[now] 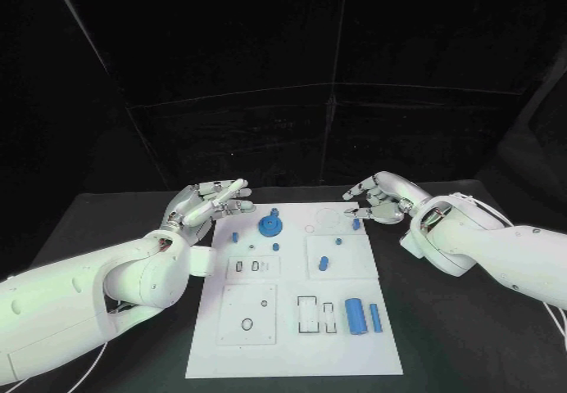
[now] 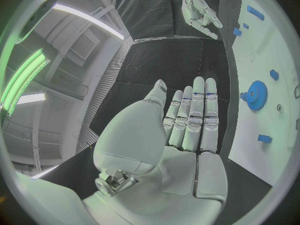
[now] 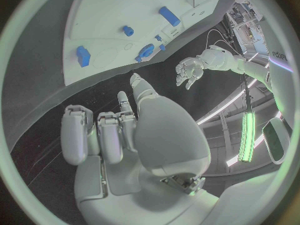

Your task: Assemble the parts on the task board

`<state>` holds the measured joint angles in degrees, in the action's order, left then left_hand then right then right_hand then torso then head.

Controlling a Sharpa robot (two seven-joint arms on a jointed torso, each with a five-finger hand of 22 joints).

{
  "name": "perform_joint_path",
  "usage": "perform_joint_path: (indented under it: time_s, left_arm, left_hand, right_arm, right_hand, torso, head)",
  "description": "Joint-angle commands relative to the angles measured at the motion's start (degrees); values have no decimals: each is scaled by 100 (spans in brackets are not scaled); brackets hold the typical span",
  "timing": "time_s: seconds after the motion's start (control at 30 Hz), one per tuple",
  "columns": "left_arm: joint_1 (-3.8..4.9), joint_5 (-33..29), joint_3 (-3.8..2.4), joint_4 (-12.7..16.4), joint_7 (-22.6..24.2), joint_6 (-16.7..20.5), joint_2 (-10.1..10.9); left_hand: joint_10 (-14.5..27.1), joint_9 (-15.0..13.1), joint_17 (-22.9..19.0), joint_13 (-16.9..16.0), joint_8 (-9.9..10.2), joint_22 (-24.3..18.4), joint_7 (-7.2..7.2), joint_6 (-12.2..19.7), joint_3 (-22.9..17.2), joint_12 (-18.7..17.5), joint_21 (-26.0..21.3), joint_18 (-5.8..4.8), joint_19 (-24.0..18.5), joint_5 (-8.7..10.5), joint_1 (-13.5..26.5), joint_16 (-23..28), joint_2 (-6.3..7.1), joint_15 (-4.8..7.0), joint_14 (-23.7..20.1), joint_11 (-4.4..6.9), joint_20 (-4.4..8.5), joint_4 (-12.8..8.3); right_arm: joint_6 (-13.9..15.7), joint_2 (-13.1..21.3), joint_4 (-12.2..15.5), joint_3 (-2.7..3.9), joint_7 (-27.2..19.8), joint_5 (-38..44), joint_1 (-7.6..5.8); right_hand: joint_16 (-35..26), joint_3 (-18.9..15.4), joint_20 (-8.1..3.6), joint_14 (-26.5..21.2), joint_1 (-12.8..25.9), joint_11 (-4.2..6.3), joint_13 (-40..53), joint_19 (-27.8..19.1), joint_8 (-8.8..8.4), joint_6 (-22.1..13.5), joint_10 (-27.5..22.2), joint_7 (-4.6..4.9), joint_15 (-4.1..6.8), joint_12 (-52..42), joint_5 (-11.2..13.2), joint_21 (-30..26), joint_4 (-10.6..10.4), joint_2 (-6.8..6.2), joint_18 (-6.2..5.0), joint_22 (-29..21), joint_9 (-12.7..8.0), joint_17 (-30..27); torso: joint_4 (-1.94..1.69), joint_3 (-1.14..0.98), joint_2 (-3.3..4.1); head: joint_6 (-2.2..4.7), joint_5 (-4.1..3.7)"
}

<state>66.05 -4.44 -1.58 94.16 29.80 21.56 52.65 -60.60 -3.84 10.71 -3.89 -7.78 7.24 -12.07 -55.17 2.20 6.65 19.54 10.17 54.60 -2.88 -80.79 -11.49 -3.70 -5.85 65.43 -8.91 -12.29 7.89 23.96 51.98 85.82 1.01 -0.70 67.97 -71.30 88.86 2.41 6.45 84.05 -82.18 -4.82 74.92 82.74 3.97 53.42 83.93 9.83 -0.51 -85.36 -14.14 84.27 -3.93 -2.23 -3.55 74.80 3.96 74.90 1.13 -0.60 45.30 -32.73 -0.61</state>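
Observation:
The white task board [image 1: 296, 360] lies in the middle of the black table. A blue gear [image 1: 270, 225] stands near the board's far edge, with small blue pegs [image 1: 323, 263] around it. Two blue cylinders [image 1: 355, 311] lie at the near right. My left hand [image 1: 213, 203] hovers over the board's far left corner with straight fingers held close together and holds nothing. My right hand [image 1: 378, 198] hangs over the far right corner, fingers loosely curled and empty, just beyond a small blue block [image 1: 356, 223]. The left wrist view shows the flat left hand [image 2: 187, 130] beside the gear [image 2: 255, 94]. In the right wrist view, the right hand [image 3: 119, 130] hovers short of the block [image 3: 82, 56].
Dark cloth walls close off the table's far side. Bare black tabletop [image 1: 460, 344] runs along both sides of the board. Rectangular slots [image 1: 307, 315] and a small ring [image 1: 247, 324] mark the board's near half.

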Motion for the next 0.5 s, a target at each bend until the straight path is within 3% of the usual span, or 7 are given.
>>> perform_joint_path:
  time_s: [0.03, 0.23, 0.37, 0.5]
  left_arm:
    - [5, 35, -5, -32, 51, -113, -29]
    - [0, 35, -4, -83, 50, -129, -68]
    - [-2, 35, -4, -107, 53, -132, -82]
    - [-4, 35, -4, -126, 54, -138, -99]
  left_hand:
    - [-12, 0, 5, 2, 25, -8, -2, -29, -3, -24, -30, 36, 4, -17, -42, 37, -12, -27, 9, -11, -17, -46]
    - [-16, -1, 6, 2, 25, -9, 0, -32, -5, -24, -30, 36, 6, -17, -45, 39, -14, -26, 10, -10, -17, -50]
    - [-22, -1, 8, 1, 25, -10, 3, -35, -8, -25, -31, 36, 7, -18, -53, 43, -17, -25, 10, -7, -16, -57]
    - [-23, -1, 8, 1, 25, -11, 4, -36, -9, -26, -31, 36, 8, -18, -56, 44, -17, -25, 10, -7, -16, -60]
  right_arm:
    - [-175, 66, -127, 0, -399, -376, 1]
    - [-303, 115, -427, -2, -468, -402, 92]
    - [-350, 76, -552, -2, -478, -407, 190]
    - [-343, -14, -678, -2, -467, -409, 334]
  right_hand:
    - [33, 18, 3, 544, -101, 5, 956, 0, -10, 30, 196, 0, 9, 30, -70, 20, 83, 7, 52, 3, -4, 1272]
    - [34, 27, 6, 545, -146, 1, 938, -5, -20, 8, 179, 5, 6, 49, -90, 17, 180, -38, 51, -3, -9, 1275]
    - [33, 21, 7, 544, -145, -1, 929, -9, -24, -4, 172, 7, 5, 57, -82, 13, 194, -53, 49, -12, -11, 1274]
    - [33, 13, 10, 544, -133, -10, 908, -12, -39, -57, 154, 17, -1, 77, -74, 11, 215, -63, 48, -17, -19, 1273]
  torso:
    - [10, -40, -11]
    - [13, -71, -19]
    - [26, -64, -22]
    - [8, -55, -20]
  head:
    - [8, -16]
    - [-11, -29]
    - [-28, -20]
    - [-33, -23]
